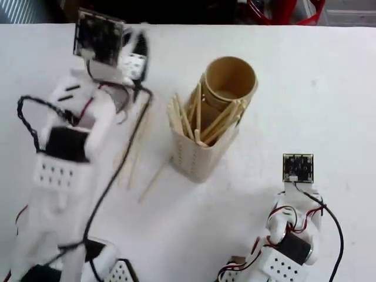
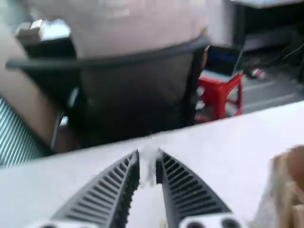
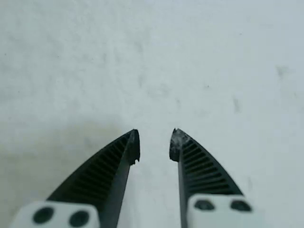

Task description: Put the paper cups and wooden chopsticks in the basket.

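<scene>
White tabletop (image 1: 305, 76) spreads under both arms in the high view. A pale perforated wooden basket (image 1: 197, 155) already holds a tan paper cup (image 1: 229, 79) and bundled wooden chopsticks (image 1: 200, 120). A few loose chopsticks (image 1: 136, 155) lie between it and the left arm (image 1: 70, 147), so the job looks partly done. The left wrist view adds the left gripper (image 2: 148, 159), narrowly parted and empty, near the table's far edge. The right wrist view shows the right gripper (image 3: 154, 142), slightly open over the table, holding nothing.
</scene>
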Robot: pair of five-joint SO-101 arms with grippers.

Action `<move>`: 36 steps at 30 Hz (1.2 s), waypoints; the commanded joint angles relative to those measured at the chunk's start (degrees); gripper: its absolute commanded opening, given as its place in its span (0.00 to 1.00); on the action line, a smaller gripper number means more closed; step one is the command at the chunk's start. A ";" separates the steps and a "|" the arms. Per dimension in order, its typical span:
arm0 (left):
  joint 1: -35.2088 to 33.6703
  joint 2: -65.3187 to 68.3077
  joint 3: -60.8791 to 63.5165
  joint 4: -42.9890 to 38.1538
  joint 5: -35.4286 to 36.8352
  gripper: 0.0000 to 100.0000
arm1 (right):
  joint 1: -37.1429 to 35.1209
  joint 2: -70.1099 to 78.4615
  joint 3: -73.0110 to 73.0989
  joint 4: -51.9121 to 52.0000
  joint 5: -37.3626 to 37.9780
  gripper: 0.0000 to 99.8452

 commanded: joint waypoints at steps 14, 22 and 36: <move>-5.58 44.88 -15.21 20.66 -8.09 0.15 | 0.57 -0.48 0.53 -1.01 0.26 0.11; -2.95 57.89 -26.81 27.87 -10.99 0.14 | 0.66 -0.48 0.53 -1.01 0.26 0.11; -2.33 65.36 -31.38 28.40 -10.64 0.13 | 0.66 -0.48 0.53 -1.01 0.26 0.11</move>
